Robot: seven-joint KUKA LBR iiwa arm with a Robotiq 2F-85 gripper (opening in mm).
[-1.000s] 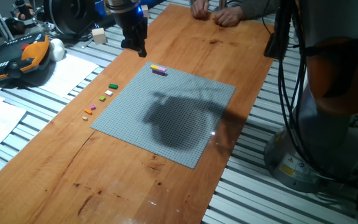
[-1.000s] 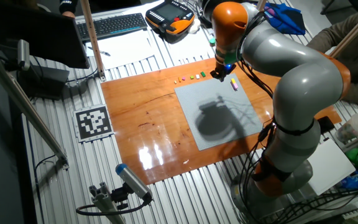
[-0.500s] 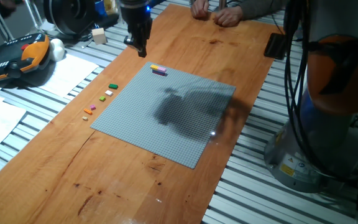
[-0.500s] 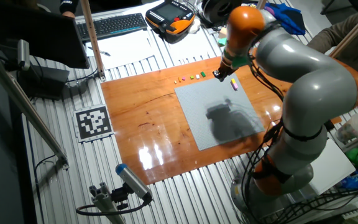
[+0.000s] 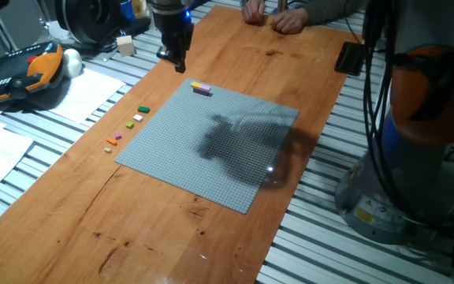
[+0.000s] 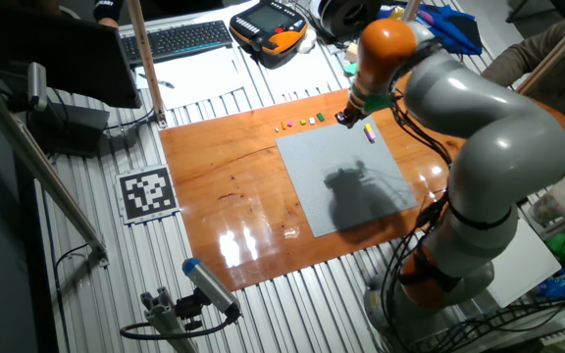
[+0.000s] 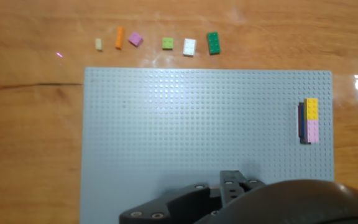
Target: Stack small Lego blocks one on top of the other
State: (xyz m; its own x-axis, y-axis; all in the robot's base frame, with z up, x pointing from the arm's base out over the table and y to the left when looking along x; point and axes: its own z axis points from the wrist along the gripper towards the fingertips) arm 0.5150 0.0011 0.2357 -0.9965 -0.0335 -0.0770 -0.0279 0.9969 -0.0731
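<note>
Loose small Lego blocks (image 7: 189, 46) lie in a row on the wooden table (image 7: 30, 137), just beyond the grey baseplate (image 7: 191, 118). A yellow-pink stack (image 7: 312, 119) sits at its right edge. The gripper (image 5: 173, 60) hovers above; it is shut.

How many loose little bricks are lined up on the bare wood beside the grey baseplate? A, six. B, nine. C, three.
A: the hand view shows six separate bricks in a row on the wood, from the cream one to the dark green one, just off the baseplate edge.
</note>
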